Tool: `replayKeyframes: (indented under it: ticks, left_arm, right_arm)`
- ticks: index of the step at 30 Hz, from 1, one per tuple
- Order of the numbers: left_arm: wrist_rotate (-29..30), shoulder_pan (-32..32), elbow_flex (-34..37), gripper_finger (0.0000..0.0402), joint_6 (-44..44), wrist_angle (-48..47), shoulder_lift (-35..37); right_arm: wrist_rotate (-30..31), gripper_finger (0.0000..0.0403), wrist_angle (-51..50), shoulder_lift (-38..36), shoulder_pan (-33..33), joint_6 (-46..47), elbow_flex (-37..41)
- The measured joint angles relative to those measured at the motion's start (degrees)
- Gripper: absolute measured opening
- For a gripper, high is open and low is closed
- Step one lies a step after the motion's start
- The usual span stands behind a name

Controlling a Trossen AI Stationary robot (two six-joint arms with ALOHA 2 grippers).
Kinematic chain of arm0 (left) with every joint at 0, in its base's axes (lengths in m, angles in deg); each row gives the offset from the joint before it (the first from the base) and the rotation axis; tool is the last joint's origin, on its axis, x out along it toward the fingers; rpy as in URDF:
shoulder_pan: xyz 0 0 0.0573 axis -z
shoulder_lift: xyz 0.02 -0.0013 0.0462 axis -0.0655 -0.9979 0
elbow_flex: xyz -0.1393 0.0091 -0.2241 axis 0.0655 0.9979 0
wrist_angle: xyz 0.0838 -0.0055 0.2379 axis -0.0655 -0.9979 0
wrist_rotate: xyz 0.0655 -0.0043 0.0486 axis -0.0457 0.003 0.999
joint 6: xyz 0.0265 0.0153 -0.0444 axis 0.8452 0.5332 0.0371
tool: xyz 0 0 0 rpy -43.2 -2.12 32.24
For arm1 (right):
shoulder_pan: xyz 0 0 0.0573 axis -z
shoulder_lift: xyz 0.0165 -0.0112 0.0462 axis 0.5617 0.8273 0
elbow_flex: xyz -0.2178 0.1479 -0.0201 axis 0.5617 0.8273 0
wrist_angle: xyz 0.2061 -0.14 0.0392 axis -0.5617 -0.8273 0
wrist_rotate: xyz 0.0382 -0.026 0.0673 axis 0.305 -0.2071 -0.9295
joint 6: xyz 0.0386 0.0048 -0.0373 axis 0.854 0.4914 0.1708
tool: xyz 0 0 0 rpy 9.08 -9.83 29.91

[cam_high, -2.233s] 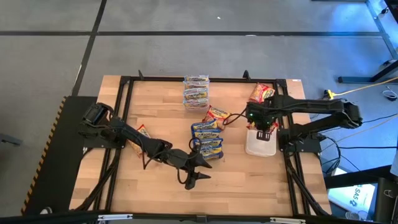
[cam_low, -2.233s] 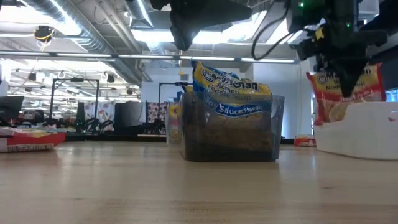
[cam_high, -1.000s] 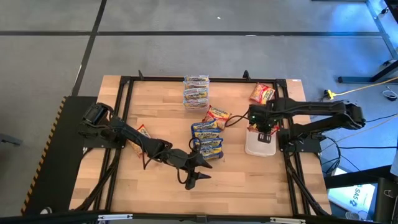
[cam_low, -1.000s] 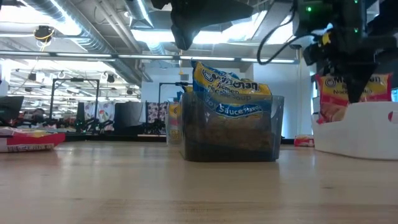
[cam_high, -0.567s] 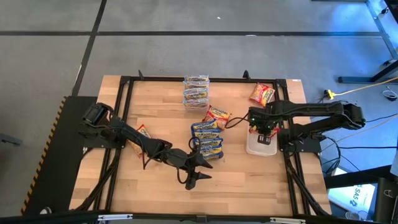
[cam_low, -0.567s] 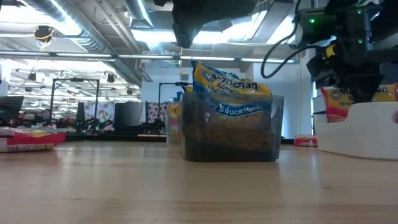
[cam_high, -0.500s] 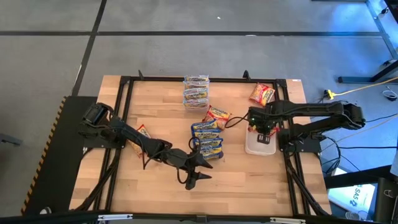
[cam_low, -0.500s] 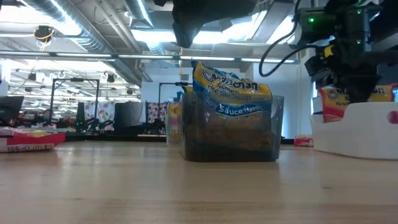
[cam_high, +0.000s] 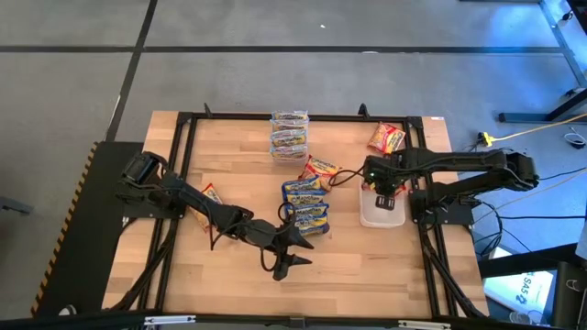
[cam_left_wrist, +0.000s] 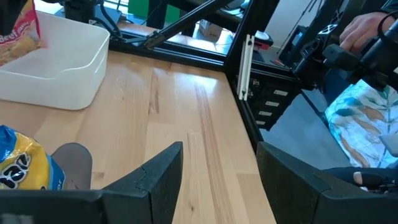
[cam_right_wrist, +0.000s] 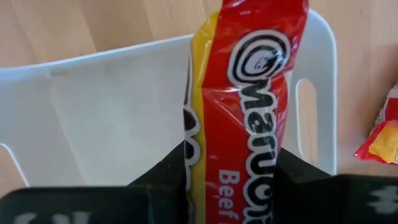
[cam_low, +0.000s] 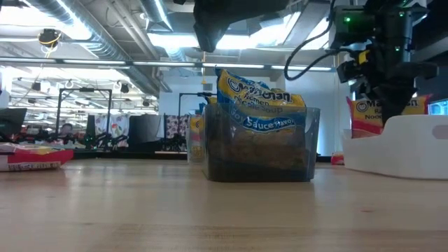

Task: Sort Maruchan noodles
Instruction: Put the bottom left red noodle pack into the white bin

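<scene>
The right gripper point(cam_right_wrist: 233, 168) was clamped on a red noodle packet point(cam_right_wrist: 249, 93), held upright over the white tray point(cam_high: 382, 213) near the desk's right edge for dropping in, while the left gripper point(cam_left_wrist: 217, 171) waited open by the front edge.

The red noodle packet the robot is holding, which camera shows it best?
The right wrist view: the red crinkly plastic noodle packet fills it, held between the right gripper's fingers over the white plastic tray. The low view shows part behind the tray's wall; the high view, a speck.
</scene>
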Motion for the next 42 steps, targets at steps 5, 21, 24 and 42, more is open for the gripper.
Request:
replayKeyframes:
  ticks: [5, 21, 24, 42]
  left_arm:
    - [0.0, 0.2, 0.0, 0.0199, 0.0, 0.0, 0.0]
    - [-1.1, 0.6, 0.0, 0.0199, 1.3, 1.3, 0.0]
    - [-1.1, 0.7, 0.0, 0.0199, 1.6, 1.7, 0.0]
    - [-2.6, 0.7, 0.0, 0.0199, 1.6, 2.0, 0.0]
  right_arm:
    - [0.1, 0.0114, 1.6, 0.0, 0.0, -1.1, 1.1]
    - [3.5, 0.0115, 5.5, 2.8, 0.0, 0.0, 1.4]
    - [4.0, 0.0115, 5.5, 3.0, 0.0, 0.0, 1.4]
    - [14.5, 0.0236, 5.5, 3.0, 0.0, -1.5, 1.4]
